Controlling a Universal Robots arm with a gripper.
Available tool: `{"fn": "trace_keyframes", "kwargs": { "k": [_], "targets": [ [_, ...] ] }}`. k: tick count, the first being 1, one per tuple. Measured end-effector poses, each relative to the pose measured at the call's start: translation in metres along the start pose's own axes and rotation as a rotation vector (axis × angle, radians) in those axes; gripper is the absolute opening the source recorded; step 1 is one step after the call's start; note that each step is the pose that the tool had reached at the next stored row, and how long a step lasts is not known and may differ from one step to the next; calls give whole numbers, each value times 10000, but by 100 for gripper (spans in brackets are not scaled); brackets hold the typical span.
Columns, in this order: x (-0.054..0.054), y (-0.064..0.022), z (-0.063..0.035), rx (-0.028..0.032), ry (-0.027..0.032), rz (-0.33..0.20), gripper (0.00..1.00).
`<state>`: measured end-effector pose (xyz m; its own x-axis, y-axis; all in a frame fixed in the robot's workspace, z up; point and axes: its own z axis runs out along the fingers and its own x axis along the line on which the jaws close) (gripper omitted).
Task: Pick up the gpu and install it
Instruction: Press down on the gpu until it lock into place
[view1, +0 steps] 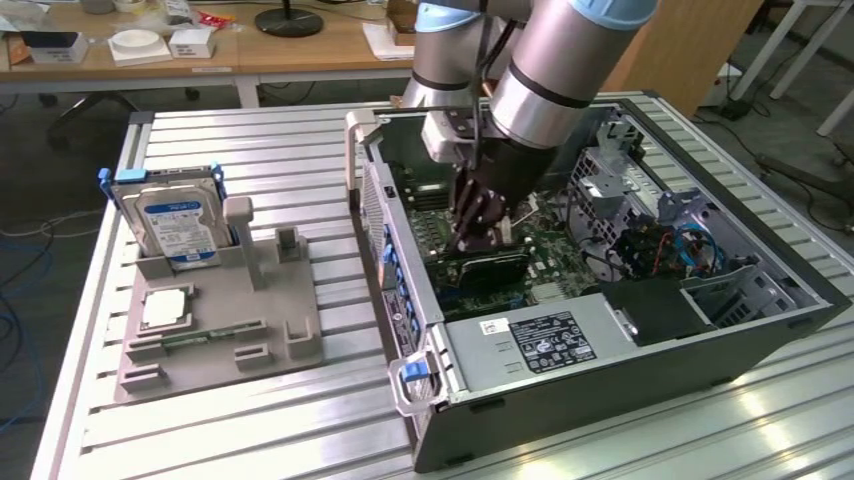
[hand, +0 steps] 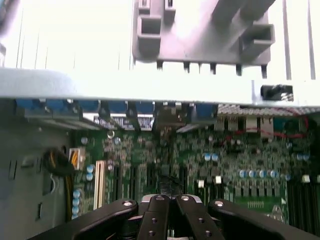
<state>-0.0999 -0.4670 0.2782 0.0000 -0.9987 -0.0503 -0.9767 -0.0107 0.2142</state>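
Your gripper (view1: 478, 238) was down inside the open computer case (view1: 747, 330), fingers pinched together, right above the gpu (view1: 483, 268). The card stood dark and upright on the motherboard (view1: 561, 255), near the case's left wall in the exterior view, apparently in or at its slot. From the wrist, the closed fingertips (hand: 170, 205) met over the green board (whether they pinched the card's edge, I could not tell). The risk from there: a card seated crooked would bind or bend if pressed, and closed fingers could scrape neighbouring components. The hard drive (view1: 174, 220) stood on the grey fixture (view1: 214, 330), well left
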Motion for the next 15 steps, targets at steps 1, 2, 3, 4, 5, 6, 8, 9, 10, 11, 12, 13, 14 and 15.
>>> {"fn": "trace_keyframes", "kwargs": {
  "k": [1, 2, 3, 4, 5, 6, 8, 9, 10, 11, 12, 13, 14, 15],
  "targets": [
    [0, 4, 1, -116, 0, 6, 10],
    [0, 13, 2, -198, 0, 10, 10],
    [0, 18, 3, -336, -1, 16, 10],
    [0, 20, 4, -511, -4, 25, 10],
    [-1, 20, 4, -691, -6, 34, 10],
    [-1, 20, 5, -870, -9, 43, 10],
    [-3, 20, 5, -1229, -12, 59, 10],
    [-4, 18, 4, -1426, -15, 69, 10],
    [-4, 17, 4, -1563, -16, 75, 10],
    [-4, 16, 4, -1647, -17, 79, 10],
    [-4, 17, 3, -1664, -16, 81, 10],
    [-4, 18, 3, -1664, -16, 82, 10],
    [-4, 18, 3, -1665, -15, 83, 10],
    [-4, 20, 4, -1665, -16, 83, 10]
  ]
}}
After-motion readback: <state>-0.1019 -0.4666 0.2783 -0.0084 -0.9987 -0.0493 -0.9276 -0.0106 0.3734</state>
